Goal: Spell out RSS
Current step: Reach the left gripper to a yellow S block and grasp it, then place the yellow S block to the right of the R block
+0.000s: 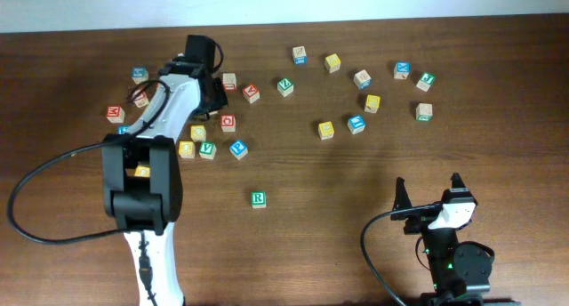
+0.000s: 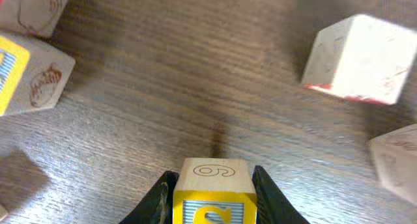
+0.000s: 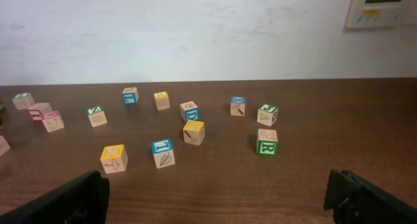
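Observation:
My left gripper [image 2: 214,185] is shut on a yellow S cube [image 2: 214,210] with a curly line drawing on a plain side face, low over the wood. In the overhead view this gripper [image 1: 212,88] is at the back left among the cubes and hides the S cube. The green R cube [image 1: 258,198] lies alone in the front middle, well apart from both grippers. I cannot tell which other yellow cube is the second S. My right gripper [image 1: 428,189] is open and empty at the front right, and it also shows in the right wrist view [image 3: 215,204].
Several loose cubes lie around the left arm, among them a red one [image 1: 228,122], a blue one [image 1: 238,148] and a yellow one [image 1: 186,149]. More lie at the back right, such as a yellow one [image 1: 326,129]. A green cube [image 3: 266,146] shows an R-like side face.

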`<state>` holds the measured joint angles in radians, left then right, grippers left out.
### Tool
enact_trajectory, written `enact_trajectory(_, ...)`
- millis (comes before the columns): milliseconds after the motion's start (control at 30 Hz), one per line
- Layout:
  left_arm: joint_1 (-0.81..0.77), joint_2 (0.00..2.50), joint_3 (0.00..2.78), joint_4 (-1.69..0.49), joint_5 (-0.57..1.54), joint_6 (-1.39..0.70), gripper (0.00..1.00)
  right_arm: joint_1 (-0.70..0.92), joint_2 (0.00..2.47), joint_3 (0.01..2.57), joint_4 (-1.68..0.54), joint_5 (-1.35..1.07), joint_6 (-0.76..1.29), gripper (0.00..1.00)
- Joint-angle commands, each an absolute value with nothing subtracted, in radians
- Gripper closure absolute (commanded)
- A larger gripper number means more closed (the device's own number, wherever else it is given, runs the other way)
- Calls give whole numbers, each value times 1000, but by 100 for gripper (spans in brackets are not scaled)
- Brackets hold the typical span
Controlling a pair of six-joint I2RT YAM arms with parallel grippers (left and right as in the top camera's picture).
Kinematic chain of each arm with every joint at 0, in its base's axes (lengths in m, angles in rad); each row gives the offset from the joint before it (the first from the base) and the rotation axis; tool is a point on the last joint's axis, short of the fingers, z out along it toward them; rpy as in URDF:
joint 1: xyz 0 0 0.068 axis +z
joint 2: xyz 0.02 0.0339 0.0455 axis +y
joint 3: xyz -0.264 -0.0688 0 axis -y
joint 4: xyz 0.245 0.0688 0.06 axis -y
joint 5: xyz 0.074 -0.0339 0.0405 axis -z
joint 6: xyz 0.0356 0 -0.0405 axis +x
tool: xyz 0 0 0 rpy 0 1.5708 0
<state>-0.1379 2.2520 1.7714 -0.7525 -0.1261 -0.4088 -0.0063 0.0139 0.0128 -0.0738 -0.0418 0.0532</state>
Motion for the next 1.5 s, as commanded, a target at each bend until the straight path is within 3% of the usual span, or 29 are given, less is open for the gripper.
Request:
enact_trajectory(0, -134, 2260, 1835, -803, -109, -407, 75, -13, 7, 6, -76, -37, 57, 2)
enact_trajectory(67, -134, 2260, 1894, -887, -79, -407, 75, -13, 7, 6, -76, -37, 57, 2)
enact_trajectory(267, -146, 2261, 2136, -1288, 289, -406, 75, -13, 7, 6, -76, -37, 57, 2)
enact_trajectory(400, -311, 2263, 2120, -1458, 292, -403, 77, -13, 7, 6, -76, -37, 57, 2)
enact_trajectory(500, -527, 2263, 2012, -1437, 242, -404, 78, -13, 7, 6, -76, -37, 57, 2)
enact_trajectory(667, -718, 2263, 1806, -1336, 172, -477, 78, -13, 7, 6, -76, -37, 57, 2)
enact_trajectory(833, -694, 2263, 1787, -1341, 63, -537, 76, -13, 7, 6, -76, -37, 57, 2)
enact_trajectory(900, -636, 2263, 1797, -1375, 75, -522, 82, -13, 7, 6, -76, -37, 57, 2)
enact_trajectory(967, -586, 2263, 1813, -1411, 115, -522, 79, -13, 7, 6, -76, -37, 57, 2)
enact_trajectory(1233, -614, 2263, 1802, -1388, 115, -522, 72, -13, 7, 6, -76, -37, 57, 2)
enact_trajectory(1467, -617, 2263, 1735, -1351, 111, -523, 77, -13, 7, 6, -76, -37, 57, 2)
